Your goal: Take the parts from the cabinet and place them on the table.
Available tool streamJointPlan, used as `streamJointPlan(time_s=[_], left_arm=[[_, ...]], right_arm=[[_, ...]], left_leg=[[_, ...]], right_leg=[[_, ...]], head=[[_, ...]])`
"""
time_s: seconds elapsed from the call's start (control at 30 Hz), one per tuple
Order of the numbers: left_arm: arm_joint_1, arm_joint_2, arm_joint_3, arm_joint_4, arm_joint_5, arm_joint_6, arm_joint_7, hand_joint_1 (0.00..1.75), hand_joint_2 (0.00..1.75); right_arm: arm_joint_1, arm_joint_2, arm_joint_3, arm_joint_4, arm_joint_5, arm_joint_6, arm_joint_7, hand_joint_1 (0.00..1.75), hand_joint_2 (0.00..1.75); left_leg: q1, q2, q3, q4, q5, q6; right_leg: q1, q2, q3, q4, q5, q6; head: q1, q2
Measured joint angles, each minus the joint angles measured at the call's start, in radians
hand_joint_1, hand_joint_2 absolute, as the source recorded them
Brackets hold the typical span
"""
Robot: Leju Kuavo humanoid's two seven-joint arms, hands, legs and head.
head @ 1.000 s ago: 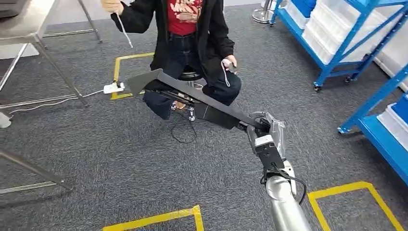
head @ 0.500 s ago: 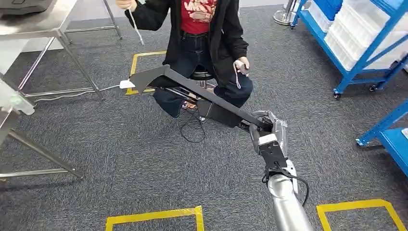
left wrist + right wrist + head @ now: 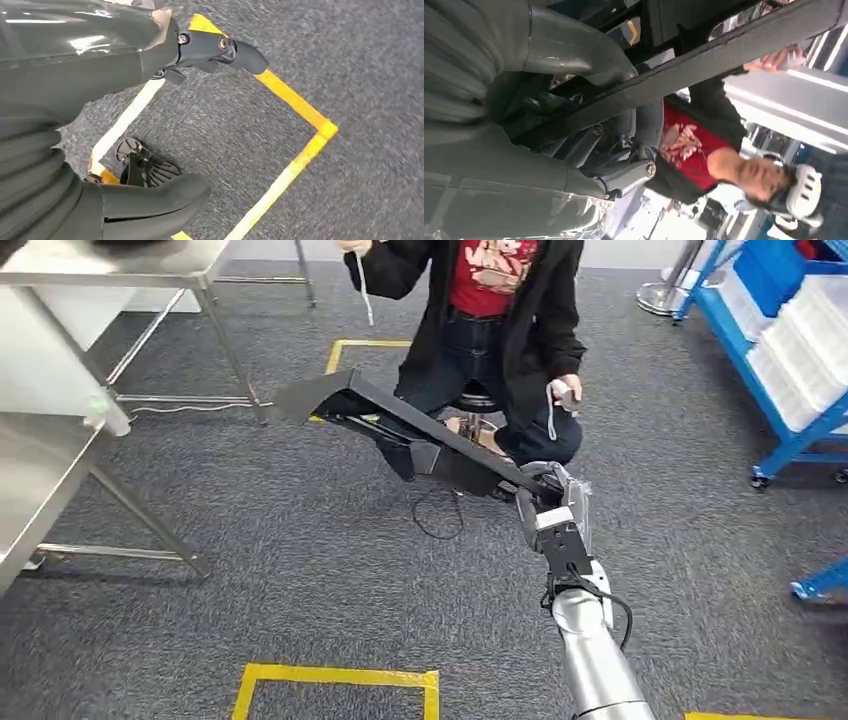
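Right hand (image 3: 548, 502) grips one end of the long black part (image 3: 400, 425), which juts forward over the carpet (image 3: 250, 580); left hand (image 3: 165, 125) hangs empty, fingers apart.

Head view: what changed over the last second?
The camera turned left: the whole scene slid right, so the steel table comes further into frame and the blue racks slip toward the edge. The right hand still grips the long black part, same pose. The seated person looks unmoved.

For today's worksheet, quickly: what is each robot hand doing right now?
Left hand: holds nothing, fingers apart.
Right hand: grips the long black part.
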Motion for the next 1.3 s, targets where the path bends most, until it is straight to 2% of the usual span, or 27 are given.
streamJointPlan(time_s=[0.07, 0.1, 0.13, 0.23, 0.27, 0.3, 0.33, 0.4, 0.43, 0.47, 0.53, 0.57, 0.6, 0.63, 0.73, 0.77, 0.8, 0.83, 0.9, 0.97, 1.0, 1.07, 1.1, 1.17, 1.23, 1.27, 1.3], left_arm=[[-0.001, -0.001, 0.0, 0.0, -0.002, 0.0, 0.0, 0.0, 1.75], [-0.001, 0.002, 0.0, 0.0, -0.002, 0.002, 0.0, 0.0, 1.75], [-0.002, 0.002, 0.0, 0.0, -0.002, 0.003, 0.001, 0.0, 1.75], [0.003, 0.002, 0.0, 0.0, -0.002, 0.003, 0.002, 0.0, 1.75], [0.003, 0.001, 0.0, 0.0, -0.002, 0.004, 0.002, 0.0, 1.75], [0.001, -0.001, 0.0, 0.0, -0.002, 0.004, 0.002, 0.0, 1.75], [-0.003, -0.001, 0.0, 0.0, -0.002, 0.004, 0.002, 0.0, 1.75], [-0.004, -0.001, 0.0, 0.0, -0.002, 0.004, 0.002, 0.0, 1.75], [-0.003, -0.003, 0.0, 0.001, -0.002, 0.004, 0.002, 0.0, 1.75], [-0.002, -0.004, 0.0, 0.001, -0.002, 0.004, 0.002, 0.0, 1.75], [-0.003, -0.004, 0.0, 0.001, -0.002, 0.005, 0.002, 0.0, 1.75], [-0.003, -0.004, 0.0, 0.001, -0.002, 0.005, 0.002, 0.0, 1.75], [-0.005, -0.003, 0.0, 0.001, -0.002, 0.005, 0.002, 0.0, 1.75], [-0.008, -0.003, 0.0, 0.001, -0.002, 0.005, 0.002, 0.0, 1.75], [-0.007, -0.001, 0.001, 0.001, 0.0, 0.005, 0.002, 0.0, 1.75], [-0.006, -0.002, 0.001, 0.001, 0.001, 0.006, 0.002, 0.0, 1.75], [-0.005, -0.005, 0.001, 0.001, 0.003, 0.005, 0.001, 0.0, 1.75], [-0.006, -0.004, 0.002, 0.001, 0.005, 0.005, 0.002, 0.0, 1.75], [-0.007, -0.004, 0.003, 0.001, 0.006, 0.005, 0.001, 0.0, 1.75], [-0.001, -0.005, 0.004, 0.001, 0.008, 0.004, 0.001, 0.0, 1.75], [0.002, -0.006, 0.005, 0.001, 0.008, 0.003, 0.002, 0.0, 1.75], [0.004, -0.007, 0.006, 0.001, 0.009, 0.003, 0.001, 0.0, 1.75], [0.004, -0.006, 0.006, 0.001, 0.009, 0.003, 0.001, 0.0, 1.75], [0.005, -0.004, 0.008, 0.001, 0.009, 0.003, 0.001, 0.0, 1.75], [0.013, -0.003, 0.011, 0.001, 0.009, 0.003, 0.001, 0.0, 1.75], [0.015, 0.001, 0.011, 0.001, 0.009, 0.003, 0.001, 0.0, 1.75], [0.018, -0.002, 0.012, 0.001, 0.009, 0.003, 0.0, 0.0, 1.75]], right_arm=[[-0.001, -0.002, -0.002, 0.0, 0.0, -0.001, 0.0, 1.75, 1.75], [-0.002, -0.001, -0.002, 0.003, 0.0, -0.001, 0.0, 1.75, 1.75], [-0.001, -0.001, -0.002, 0.003, 0.0, -0.002, -0.001, 1.75, 1.75], [0.0, -0.001, -0.004, 0.004, 0.001, -0.002, 0.001, 1.75, 1.75], [-0.002, -0.001, -0.005, 0.004, 0.001, -0.002, 0.001, 1.75, 1.75], [-0.002, 0.0, -0.005, 0.004, 0.001, -0.002, 0.001, 1.75, 1.75], [-0.001, 0.0, -0.005, 0.004, 0.001, -0.002, 0.0, 1.75, 1.75], [-0.001, -0.002, -0.007, 0.005, 0.0, -0.002, 0.0, 1.75, 1.75], [0.0, -0.002, -0.007, 0.005, 0.001, -0.002, 0.0, 1.75, 1.75], [0.0, -0.001, -0.007, 0.006, 0.001, -0.002, 0.0, 1.75, 1.75], [-0.001, -0.001, -0.007, 0.006, 0.001, -0.002, 0.0, 1.75, 1.75], [-0.002, -0.001, -0.007, 0.006, 0.001, -0.002, 0.0, 1.75, 1.75], [-0.003, -0.001, -0.007, 0.006, 0.001, -0.002, 0.0, 1.75, 1.75], [-0.004, -0.002, -0.008, 0.006, 0.001, -0.002, 0.0, 1.75, 1.75], [-0.006, 0.002, -0.008, 0.007, 0.001, -0.002, 0.0, 1.75, 1.75], [-0.009, 0.003, -0.008, 0.007, 0.001, -0.001, 0.0, 1.75, 1.75], [-0.011, 0.001, -0.008, 0.009, 0.001, -0.001, 0.001, 1.75, 1.75], [-0.013, 0.0, -0.008, 0.01, 0.0, -0.001, 0.0, 1.75, 1.75], [-0.013, -0.002, -0.008, 0.016, -0.001, 0.0, 0.0, 1.75, 1.75], [-0.012, -0.002, -0.008, 0.024, -0.002, 0.001, 0.001, 1.75, 1.75], [-0.013, -0.002, -0.008, 0.025, -0.002, 0.002, 0.003, 1.75, 1.75], [-0.016, -0.002, -0.008, 0.025, 0.0, 0.002, 0.008, 1.75, 1.75], [-0.017, -0.002, -0.008, 0.026, 0.002, 0.002, 0.01, 1.75, 1.75], [-0.02, -0.001, -0.008, 0.027, 0.003, 0.003, 0.011, 1.75, 1.75], [-0.02, 0.0, -0.008, 0.027, 0.004, 0.005, 0.012, 1.75, 1.75], [-0.021, 0.001, -0.008, 0.027, 0.003, 0.006, 0.012, 1.75, 1.75], [-0.024, 0.001, -0.008, 0.027, 0.004, 0.006, 0.013, 1.75, 1.75]], left_leg=[[0.006, -0.023, -0.003, 0.016, -0.009, -0.014], [0.002, -0.03, -0.011, 0.023, -0.012, -0.023], [0.002, -0.034, -0.016, 0.026, -0.011, -0.027], [0.006, -0.047, -0.025, 0.024, -0.006, -0.037], [0.007, -0.023, -0.028, 0.036, -0.017, -0.042], [0.005, 0.02, -0.046, 0.076, -0.044, -0.048], [0.008, 0.042, -0.079, 0.142, -0.079, -0.052], [0.012, 0.057, -0.159, 0.295, -0.142, -0.056], [0.012, 0.059, -0.182, 0.336, -0.149, -0.056], [0.012, 0.06, -0.181, 0.327, -0.131, -0.054], [0.01, 0.067, -0.113, 0.19, -0.053, -0.043], [0.006, 0.089, -0.064, 0.103, -0.016, -0.034], [-0.003, 0.134, -0.031, 0.042, -0.014, -0.026], [-0.01, 0.128, -0.031, 0.038, -0.016, -0.025], [-0.015, 0.097, -0.035, 0.032, -0.015, -0.016], [0.001, 0.085, -0.02, 0.013, -0.002, -0.007], [-0.003, 0.079, -0.014, 0.006, 0.0, -0.005], [-0.001, 0.072, -0.013, 0.006, 0.003, -0.001], [0.0, 0.045, -0.014, 0.006, 0.003, 0.0], [0.0, 0.02, -0.014, 0.008, 0.003, 0.0], [0.001, 0.008, -0.013, 0.009, 0.003, -0.001], [0.008, -0.016, -0.012, 0.017, -0.001, -0.008], [0.008, -0.026, -0.018, 0.023, -0.005, -0.015], [0.004, -0.039, -0.03, 0.032, -0.007, -0.028], [0.008, -0.049, -0.033, 0.027, -0.001, -0.037], [0.009, -0.053, -0.034, 0.031, -0.005, -0.04], [0.006, -0.011, -0.039, 0.047, -0.019, -0.045]], right_leg=[[-0.017, 0.03, 0.087, -0.192, 0.074, 0.027], [-0.008, 0.044, 0.088, -0.193, 0.065, 0.017], [-0.01, 0.036, 0.092, -0.195, 0.069, 0.004], [-0.01, 0.02, 0.088, -0.196, 0.075, -0.012], [-0.012, 0.014, 0.09, -0.199, 0.076, -0.017], [-0.011, 0.008, 0.091, -0.199, 0.076, -0.027], [-0.008, 0.001, 0.091, -0.199, 0.074, -0.034], [-0.002, -0.018, 0.09, -0.198, 0.072, -0.037], [0.0, -0.026, 0.09, -0.198, 0.071, -0.038], [0.002, -0.036, 0.091, -0.198, 0.07, -0.039], [0.005, -0.053, 0.094, -0.199, 0.068, -0.042], [0.006, -0.06, 0.097, -0.199, 0.067, -0.043], [0.008, -0.068, 0.098, -0.199, 0.065, -0.043], [0.017, -0.073, 0.096, -0.199, 0.061, -0.036], [0.015, -0.102, 0.104, -0.204, 0.058, -0.026], [0.02, -0.093, 0.096, -0.196, 0.051, -0.02], [0.013, -0.045, 0.092, -0.17, 0.04, -0.018], [0.012, -0.016, 0.065, -0.114, 0.013, -0.024], [0.008, -0.002, -0.02, 0.051, -0.049, -0.031], [0.004, 0.0, -0.055, 0.102, -0.05, -0.017], [0.001, 0.0, -0.037, 0.059, -0.025, -0.005], [-0.01, 0.012, 0.043, -0.115, 0.052, 0.023], [-0.019, 0.044, 0.075, -0.188, 0.074, 0.031], [-0.011, 0.035, 0.079, -0.193, 0.076, 0.006], [-0.005, 0.025, 0.078, -0.192, 0.079, -0.004], [-0.016, 0.018, 0.08, -0.197, 0.082, -0.011], [-0.014, 0.013, 0.083, -0.199, 0.082, -0.015]], head=[[0.0, 0.0], [0.003, 0.0], [0.0, 0.0], [0.001, 0.0], [0.002, 0.0], [-0.005, 0.0], [-0.006, 0.0], [-0.006, 0.0], [-0.007, 0.0], [-0.007, 0.0], [-0.007, 0.0], [-0.007, 0.0], [-0.006, 0.0], [-0.006, 0.0], [-0.006, 0.0], [-0.005, 0.0], [-0.003, 0.0], [-0.005, 0.0], [-0.003, 0.0], [-0.003, 0.0], [-0.003, 0.0], [-0.003, 0.0], [0.002, 0.0], [0.005, 0.0], [0.005, 0.0], [0.006, 0.0], [0.004, 0.0]])
